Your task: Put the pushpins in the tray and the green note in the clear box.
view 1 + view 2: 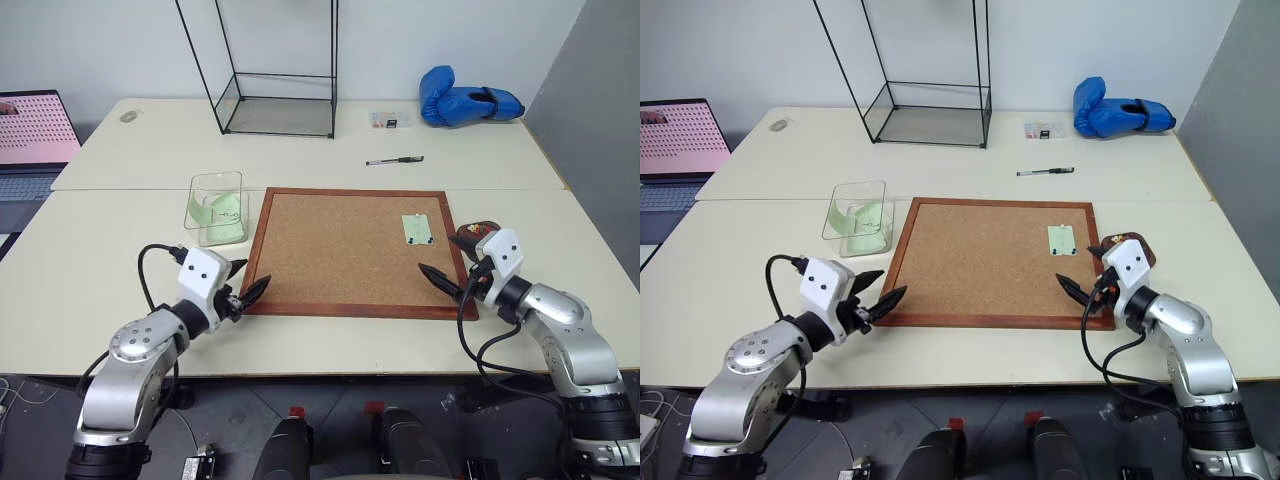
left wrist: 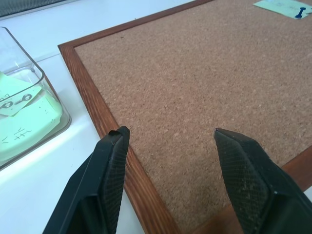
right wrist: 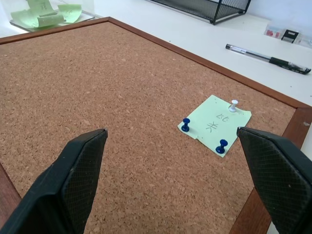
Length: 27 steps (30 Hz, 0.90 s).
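The green note [image 3: 214,124] lies on the right part of a brown corkboard [image 1: 340,250], held by three pushpins: two blue [image 3: 185,125] and one white [image 3: 234,104]. The dark oval tray [image 1: 478,230] sits just off the board's right edge, partly behind my right gripper [image 1: 448,262]. That gripper stands open over the board's near right corner, pointing toward the note and short of it. The clear box [image 1: 217,208] stands left of the board with green notes inside. My left gripper [image 1: 248,278] is open at the board's near left corner, holding nothing.
A tall black wire-framed glass case [image 1: 275,70] stands at the back of the table. A pen [image 1: 395,160] lies behind the board, and a blue boxing glove [image 1: 465,100] sits at the far right. A laptop [image 1: 30,140] is at the far left.
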{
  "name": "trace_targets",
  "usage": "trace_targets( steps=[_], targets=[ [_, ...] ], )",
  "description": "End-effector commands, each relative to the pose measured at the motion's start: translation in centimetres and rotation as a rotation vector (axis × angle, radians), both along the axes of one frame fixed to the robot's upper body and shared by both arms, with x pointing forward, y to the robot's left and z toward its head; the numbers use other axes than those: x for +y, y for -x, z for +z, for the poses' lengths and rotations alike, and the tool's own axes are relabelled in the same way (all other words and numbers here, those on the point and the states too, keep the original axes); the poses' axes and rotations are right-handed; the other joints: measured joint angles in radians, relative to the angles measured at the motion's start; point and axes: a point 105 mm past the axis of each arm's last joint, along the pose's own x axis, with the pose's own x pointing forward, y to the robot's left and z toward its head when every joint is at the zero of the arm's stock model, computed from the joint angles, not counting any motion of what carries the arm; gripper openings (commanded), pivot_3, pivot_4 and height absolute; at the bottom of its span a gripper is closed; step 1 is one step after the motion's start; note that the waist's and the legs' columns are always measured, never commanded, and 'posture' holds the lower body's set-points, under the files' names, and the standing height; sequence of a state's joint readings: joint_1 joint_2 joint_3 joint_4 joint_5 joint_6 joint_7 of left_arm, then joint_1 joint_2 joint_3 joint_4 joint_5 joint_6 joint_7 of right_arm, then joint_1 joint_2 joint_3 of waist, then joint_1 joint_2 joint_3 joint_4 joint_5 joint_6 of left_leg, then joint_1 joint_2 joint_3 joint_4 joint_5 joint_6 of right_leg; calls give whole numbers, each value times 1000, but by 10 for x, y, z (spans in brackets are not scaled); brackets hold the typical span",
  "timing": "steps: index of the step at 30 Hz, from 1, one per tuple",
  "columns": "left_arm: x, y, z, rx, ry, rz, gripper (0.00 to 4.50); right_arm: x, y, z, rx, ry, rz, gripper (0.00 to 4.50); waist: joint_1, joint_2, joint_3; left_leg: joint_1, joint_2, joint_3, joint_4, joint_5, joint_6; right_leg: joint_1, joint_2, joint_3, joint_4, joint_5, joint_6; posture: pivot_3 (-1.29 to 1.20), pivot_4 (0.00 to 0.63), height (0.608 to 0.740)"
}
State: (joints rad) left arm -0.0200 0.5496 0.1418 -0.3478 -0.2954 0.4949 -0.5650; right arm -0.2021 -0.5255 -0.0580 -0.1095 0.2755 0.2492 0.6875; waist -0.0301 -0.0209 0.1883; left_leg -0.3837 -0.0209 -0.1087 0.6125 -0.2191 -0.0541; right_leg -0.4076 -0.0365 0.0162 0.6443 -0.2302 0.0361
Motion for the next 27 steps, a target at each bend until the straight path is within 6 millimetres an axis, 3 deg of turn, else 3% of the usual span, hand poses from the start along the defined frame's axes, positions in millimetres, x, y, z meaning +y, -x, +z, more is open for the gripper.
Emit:
trace_targets(
  steps=[1,14,20,24,27],
  targets=[
    [-7,2,16,-50,-13,-51,2926,-1,-3,14,-60,-12,-3,4500,0,0,0,0,0,0,0,0,0,0,0,0,0,0,0,0,150,740],
    [-8,-6,31,-115,1,-76,2926,3,-3,13,-60,-13,8,4500,1,0,0,0,0,0,0,0,0,0,0,0,0,0,0,0,150,740],
    [-24,-6,34,-101,44,-166,2926,3,-2,14,-63,-12,11,4500,0,0,0,0,0,0,0,0,0,0,0,0,0,0,0,0,150,740],
    [-45,-17,34,-107,53,-250,2926,5,-1,16,-68,-11,13,4500,2,0,0,0,0,0,0,0,0,0,0,0,0,0,0,0,150,740],
    [-59,-28,34,-104,52,-294,2488,7,2,17,-71,-12,16,4500,2,0,0,0,-1,0,0,0,0,0,0,0,0,0,0,0,150,740]
  ],
)
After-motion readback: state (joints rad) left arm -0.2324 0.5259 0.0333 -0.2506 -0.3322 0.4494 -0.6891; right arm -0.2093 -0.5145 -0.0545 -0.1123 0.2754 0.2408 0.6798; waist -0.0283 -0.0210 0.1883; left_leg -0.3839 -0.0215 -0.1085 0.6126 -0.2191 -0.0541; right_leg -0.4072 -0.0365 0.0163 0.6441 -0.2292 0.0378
